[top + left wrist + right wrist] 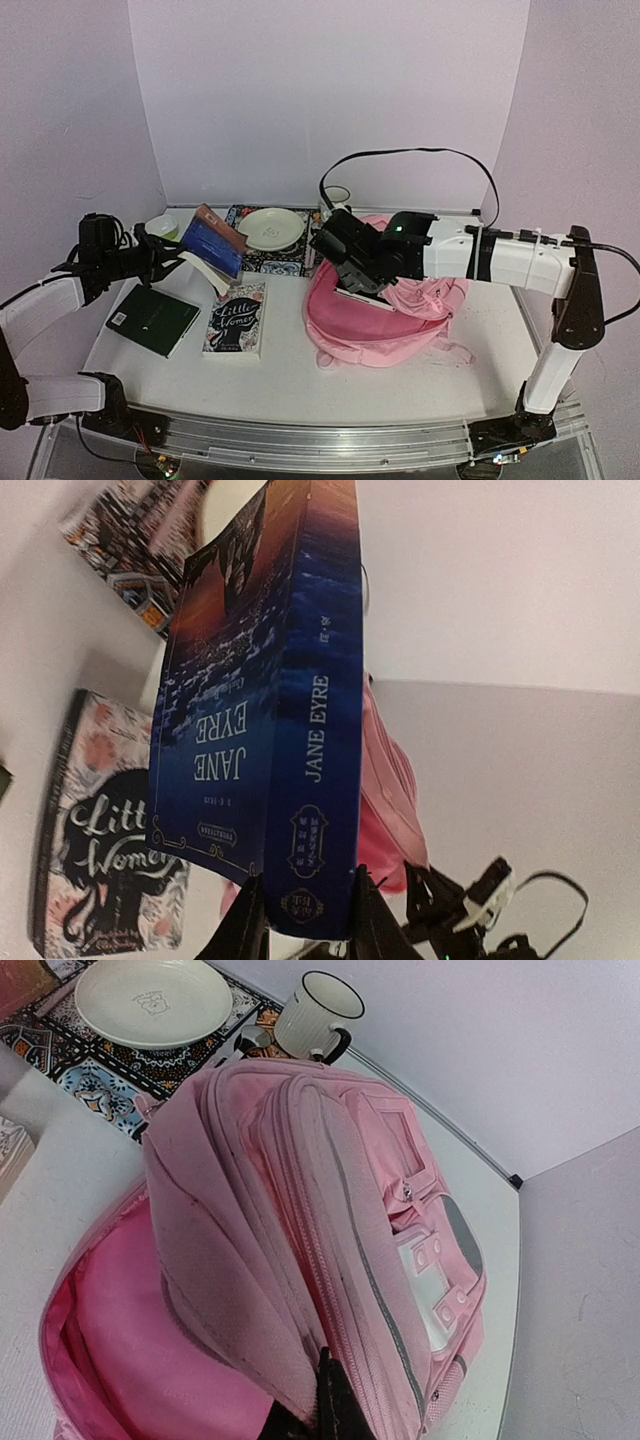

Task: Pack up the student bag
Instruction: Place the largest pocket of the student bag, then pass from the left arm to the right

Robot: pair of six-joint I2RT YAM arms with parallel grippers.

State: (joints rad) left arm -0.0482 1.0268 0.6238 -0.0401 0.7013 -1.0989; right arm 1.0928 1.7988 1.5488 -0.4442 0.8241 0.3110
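The student bag [385, 320], a large pink backpack, lies on the table right of centre. Its main opening is held up, showing the pink inside [120, 1360]. My right gripper [352, 272] is shut on the bag's zip-edged flap [250, 1290] and lifts it; in the right wrist view the gripper [325, 1400] sits at the bottom edge. The white patch [425, 1280] is on the front pocket. My left gripper [172, 256] is shut on a blue "Jane Eyre" book [213, 243], held off the table left of the bag. In the left wrist view the gripper [305, 920] pinches the book's [260, 680] spine end.
A "Little Women" book [237, 318] and a dark green book [152, 318] lie flat at the front left. At the back, a white plate [271, 228] rests on a patterned mat [262, 260], with a white mug [335, 197] to its right and a small cup [162, 227] to its left.
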